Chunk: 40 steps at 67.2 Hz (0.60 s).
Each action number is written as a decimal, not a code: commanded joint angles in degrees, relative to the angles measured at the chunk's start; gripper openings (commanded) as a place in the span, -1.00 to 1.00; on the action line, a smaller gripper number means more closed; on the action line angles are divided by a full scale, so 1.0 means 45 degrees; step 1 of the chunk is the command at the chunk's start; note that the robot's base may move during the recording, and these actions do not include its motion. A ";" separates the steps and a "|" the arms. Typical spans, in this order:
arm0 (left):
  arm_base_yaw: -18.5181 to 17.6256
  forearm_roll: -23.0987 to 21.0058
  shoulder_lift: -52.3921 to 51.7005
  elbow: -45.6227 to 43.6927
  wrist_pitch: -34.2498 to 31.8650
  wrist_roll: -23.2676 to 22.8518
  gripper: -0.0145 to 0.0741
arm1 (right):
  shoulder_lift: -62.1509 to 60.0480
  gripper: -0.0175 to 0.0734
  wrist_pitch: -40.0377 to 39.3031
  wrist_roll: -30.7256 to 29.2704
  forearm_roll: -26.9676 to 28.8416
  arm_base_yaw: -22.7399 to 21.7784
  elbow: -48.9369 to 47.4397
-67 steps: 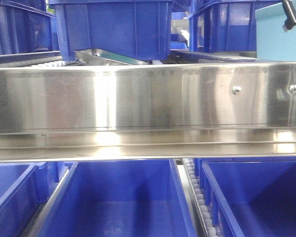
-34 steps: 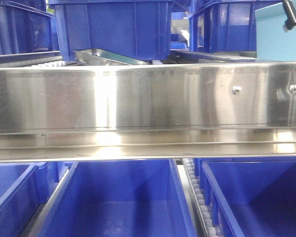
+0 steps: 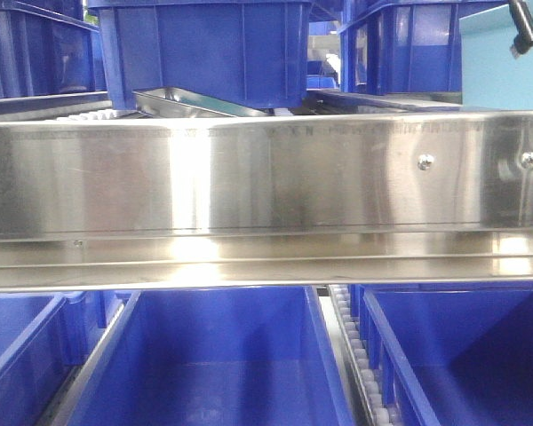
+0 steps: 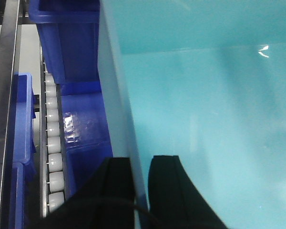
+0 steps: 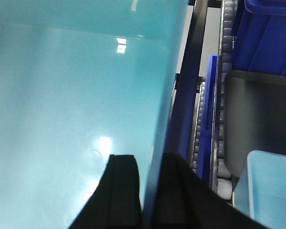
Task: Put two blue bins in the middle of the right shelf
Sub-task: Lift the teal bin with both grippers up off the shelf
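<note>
A light blue bin (image 4: 205, 95) fills both wrist views (image 5: 62, 95), and its corner shows at the top right of the front view (image 3: 502, 71). My left gripper (image 4: 139, 191) is shut on the bin's left wall, one black finger (image 4: 119, 186) outside and one inside. My right gripper (image 5: 150, 191) is shut on the bin's right wall in the same way, with one finger (image 5: 124, 191) inside. A black gripper part (image 3: 524, 22) shows above the bin in the front view; I cannot tell which arm it belongs to.
A wide steel shelf rail (image 3: 249, 177) crosses the front view. Dark blue bins stand below it (image 3: 213, 355) (image 3: 462, 355) and above it (image 3: 204, 44). White rollers (image 4: 54, 143) and a dark blue bin (image 4: 81, 133) lie left of the held bin. A dark grey bin (image 5: 257, 124) and another light blue bin (image 5: 271, 186) lie to its right.
</note>
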 commanded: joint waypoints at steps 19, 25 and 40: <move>-0.0185 -0.0905 -0.0249 -0.0204 -0.0612 0.0202 -0.92 | -0.0043 -0.95 -0.0533 -0.0243 0.0128 -0.0006 -0.0113; -0.0185 -0.0905 -0.0249 -0.0204 -0.0612 0.0202 -0.92 | -0.0043 -0.95 -0.0533 -0.0243 0.0128 -0.0006 -0.0113; -0.0185 -0.0905 -0.0249 -0.0204 -0.0612 0.0202 -0.92 | -0.0043 -0.95 -0.0683 -0.0243 0.0128 -0.0006 -0.0113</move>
